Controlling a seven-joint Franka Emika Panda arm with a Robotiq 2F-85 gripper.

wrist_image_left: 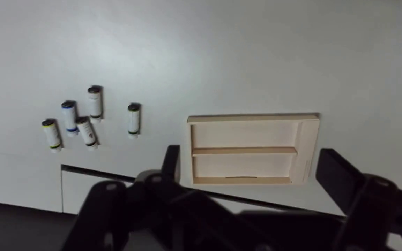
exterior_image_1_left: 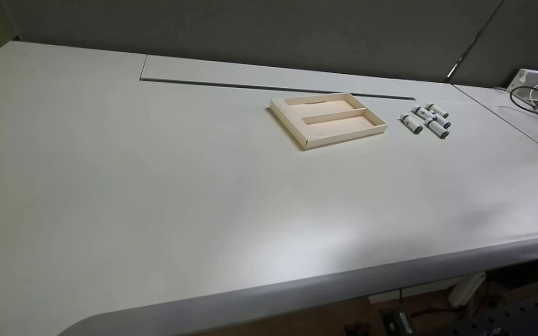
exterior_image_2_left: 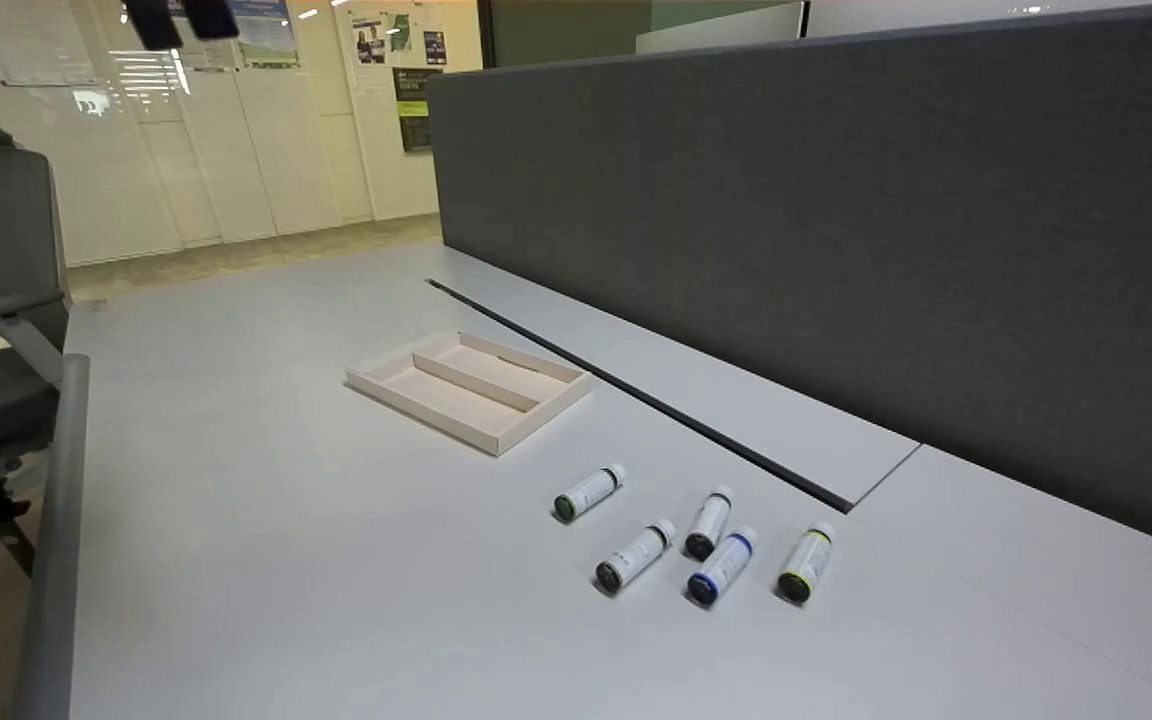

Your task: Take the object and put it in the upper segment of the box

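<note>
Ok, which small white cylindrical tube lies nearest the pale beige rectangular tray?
The small white cylindrical tube with green bands, lying apart from the other four, which lie clustered farther from the tray.

Has a broad pale desk (exterior_image_1_left: pixel 147 196), grey along its edge and shiny with glare, backed in both exterior views by a dark grey partition (exterior_image_2_left: pixel 816 250). Includes, in an exterior view, a grey office chair (exterior_image_2_left: pixel 4 220) beside the desk and, beyond, a strip of tan floor (exterior_image_2_left: pixel 266 255) below a pale, glossy wall (exterior_image_2_left: pixel 161 185) with posters (exterior_image_2_left: pixel 418 110).
</note>
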